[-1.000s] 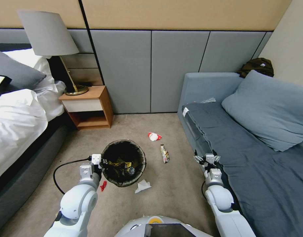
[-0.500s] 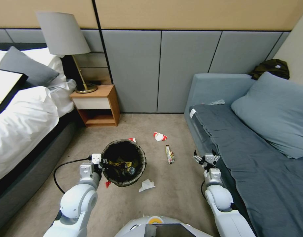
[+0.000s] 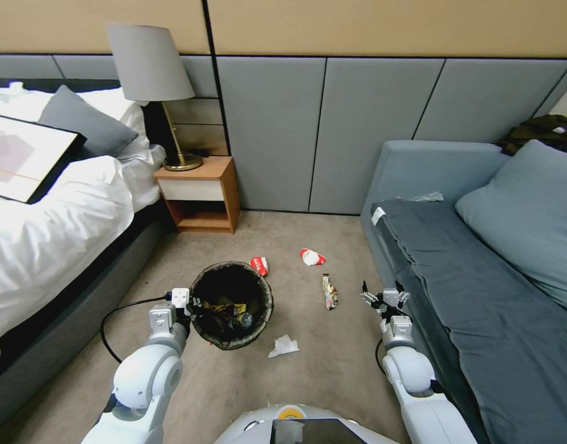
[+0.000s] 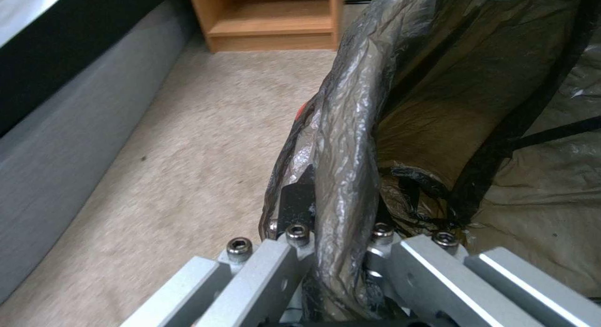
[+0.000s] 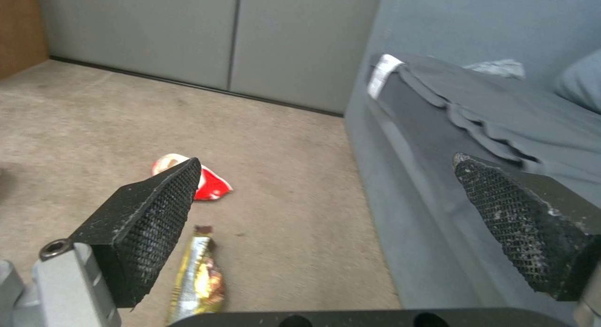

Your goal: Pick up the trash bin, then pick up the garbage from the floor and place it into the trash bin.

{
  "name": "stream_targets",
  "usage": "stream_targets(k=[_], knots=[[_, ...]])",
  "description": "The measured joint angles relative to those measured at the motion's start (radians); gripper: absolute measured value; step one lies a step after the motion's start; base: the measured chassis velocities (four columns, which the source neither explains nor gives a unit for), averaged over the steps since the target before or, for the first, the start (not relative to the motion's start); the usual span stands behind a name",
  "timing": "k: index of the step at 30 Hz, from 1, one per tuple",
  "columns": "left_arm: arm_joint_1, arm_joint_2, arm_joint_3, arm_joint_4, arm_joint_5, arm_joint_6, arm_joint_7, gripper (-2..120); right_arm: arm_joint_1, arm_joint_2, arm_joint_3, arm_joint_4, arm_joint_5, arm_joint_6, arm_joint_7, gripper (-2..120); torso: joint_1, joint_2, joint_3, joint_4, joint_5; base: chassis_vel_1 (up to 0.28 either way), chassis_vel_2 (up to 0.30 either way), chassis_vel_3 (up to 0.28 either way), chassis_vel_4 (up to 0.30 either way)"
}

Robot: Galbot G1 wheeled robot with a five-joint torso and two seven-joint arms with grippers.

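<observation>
Pinching the rim of the bin [image 3: 232, 304], the left gripper [image 3: 190, 302] is clamping its fingers [image 4: 296, 200] on the liner [image 4: 347, 144], one inside the wall and one outside. The bin is hanging at the robot's front left over the carpet [image 3: 333, 370], its mouth facing up with some wrappers lying inside. It is looking light and thin-walled, so a one-sided rim grip is probably holding, though the slick liner may be letting it slip or tilt.

The right gripper [image 3: 383, 297] is hovering beside the sofa [image 3: 481, 296] with its jaws spread wide and nothing between them. Just off its left pad [image 5: 150, 219] the gold wrapper [image 5: 197, 280] is lying flat, with a red packet [image 5: 200, 181] a little farther on. A second red packet [image 3: 259, 265] is lying behind the bin and a paper wad [image 3: 283, 346] in front of it.

All of this is looking featherweight and crushable. The flat wrapper is likely needing a pinch across its narrow width; the wad is offering raised folds to take hold of.
</observation>
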Motion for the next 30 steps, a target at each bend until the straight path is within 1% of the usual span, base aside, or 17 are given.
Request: stream_targets(k=[10, 19, 21, 22, 23, 25, 26, 27, 28, 29, 30], knots=[[-0.001, -0.004, -0.001, 0.002, 0.002, 0.0, 0.003, 0, 0.002, -0.007, -0.005, 0.0, 0.001, -0.004, 0.002, 100, 0.0, 0.0, 0.0, 0.0002, 0.0001, 0.009, 0.011, 0.015, 0.011], [-0.004, -0.003, -0.009, 0.007, 0.01, 0.0, 0.003, 0, 0.009, -0.035, -0.025, 0.02, 0.022, -0.021, 0.017, 100, 0.0, 0.0, 0.0, -0.0001, 0.0001, 0.0, 0.0, 0.0, 0.0], [-0.003, -0.004, -0.009, 0.008, 0.016, 0.0, 0.002, 0, 0.023, -0.076, -0.056, 0.039, 0.079, -0.097, 0.054, 100, 0.0, 0.0, 0.0, -0.0004, 0.0002, 0.0, 0.0, 0.0, 0.0], [-0.001, -0.005, -0.009, 0.008, 0.019, 0.0, 0.002, 0, 0.046, -0.118, -0.085, 0.045, 0.146, -0.173, 0.083, 100, 0.0, 0.0, 0.0, -0.0003, 0.0, 0.0, 0.0, 0.0, 0.0], [-0.001, -0.005, -0.009, 0.008, 0.019, 0.0, 0.002, 0, 0.046, -0.118, -0.085, 0.045, 0.146, -0.173, 0.083, 100, 0.0, 0.0, 0.0, -0.0003, 0.0, 0.0, 0.0, 0.0, 0.0], [0.001, -0.009, -0.008, 0.008, 0.025, 0.0, -0.001, 0, 0.111, -0.217, -0.148, 0.031, 0.288, -0.328, 0.128, 100, 0.0, 0.0, 0.0, 0.0001, 0.0003, 0.0, 0.0, 0.0, 0.0], [0.002, -0.01, -0.008, 0.008, 0.027, 0.0, -0.001, 0, 0.153, -0.26, -0.181, 0.015, 0.363, -0.41, 0.142, 100, 0.0, 0.0, 0.0, 0.0001, -0.0002, 0.0, 0.0, 0.0, 0.0], [0.002, -0.01, -0.008, 0.008, 0.027, 0.0, -0.001, 0, 0.153, -0.26, -0.181, 0.015, 0.363, -0.41, 0.142, 100, 0.0, 0.0, 0.0, 0.0001, -0.0002, 0.0, 0.0, 0.0, 0.0], [0.006, -0.011, -0.007, 0.006, 0.028, 0.0, -0.002, 0, 0.201, -0.298, -0.223, -0.008, 0.452, -0.509, 0.159, 100, 0.0, 0.0, 0.0, 0.0002, -0.0001, 0.0, 0.0, 0.0, 0.0], [0.008, -0.012, -0.006, 0.004, 0.029, 0.0, -0.002, 0, 0.242, -0.322, -0.259, -0.029, 0.52, -0.576, 0.164, 100, 0.0, 0.0, 0.0, 0.0001, 0.0004, 0.0, 0.0, 0.0, 0.0], [0.009, -0.012, -0.006, 0.003, 0.032, 0.0, -0.003, 0, 0.279, -0.34, -0.293, -0.051, 0.561, -0.609, 0.162, 100, 0.0, 0.0, 0.0, 0.0002, 0.0004, 0.0, 0.0, 0.0, 0.0]])
